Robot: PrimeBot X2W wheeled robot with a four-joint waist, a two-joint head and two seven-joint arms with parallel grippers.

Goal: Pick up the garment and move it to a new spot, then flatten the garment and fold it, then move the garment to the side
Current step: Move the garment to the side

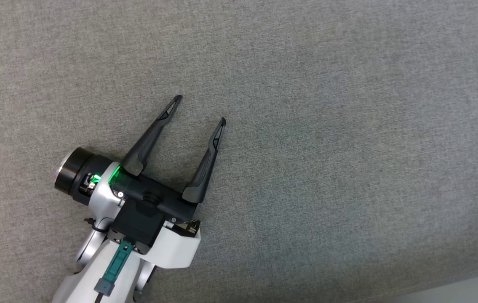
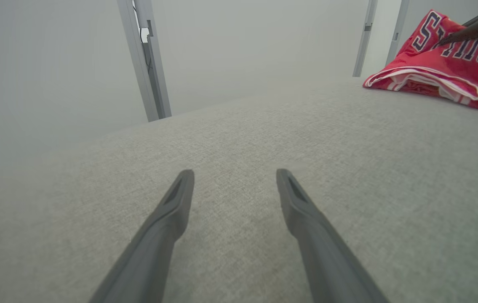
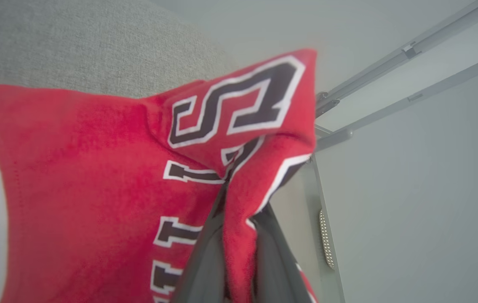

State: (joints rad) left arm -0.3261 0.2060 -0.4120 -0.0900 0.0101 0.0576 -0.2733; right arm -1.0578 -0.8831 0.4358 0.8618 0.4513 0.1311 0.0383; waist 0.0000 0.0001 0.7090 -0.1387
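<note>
The left gripper (image 1: 200, 109) hangs low over a grey woven fabric surface (image 1: 348, 126) with its two long dark fingers (image 1: 148, 136) spread wide and nothing between them. The bare weave shows in the gap and on both sides of the tips. A green light (image 1: 114, 174) glows on the wrist behind the finger bases.

In the left wrist view, the left gripper's (image 2: 234, 172) fingers point along the fabric surface (image 2: 264, 126). Far ahead of their tips and off to the right lies the red jersey (image 2: 432, 63), well apart from them. Its white-striped hem rests on the fabric and its upper part is drawn up into a peak. A dark finger (image 2: 468, 31) of the other arm crosses that peak. Upright metal frame posts (image 2: 148, 63) stand beyond the far edge of the surface, past the fingertips.

The right gripper (image 3: 243, 198) is closed narrowly on a fold of the red jersey (image 3: 95, 168), with red cloth pinched between its two fingers (image 3: 205, 256). The cloth rises beyond the tips, bearing dark letters edged in white (an "S" is the clearest). More jersey spreads to the left of the fingers, with grey fabric surface (image 3: 74, 42) beyond it. To their right run pale metal rails (image 3: 390, 63).
</note>
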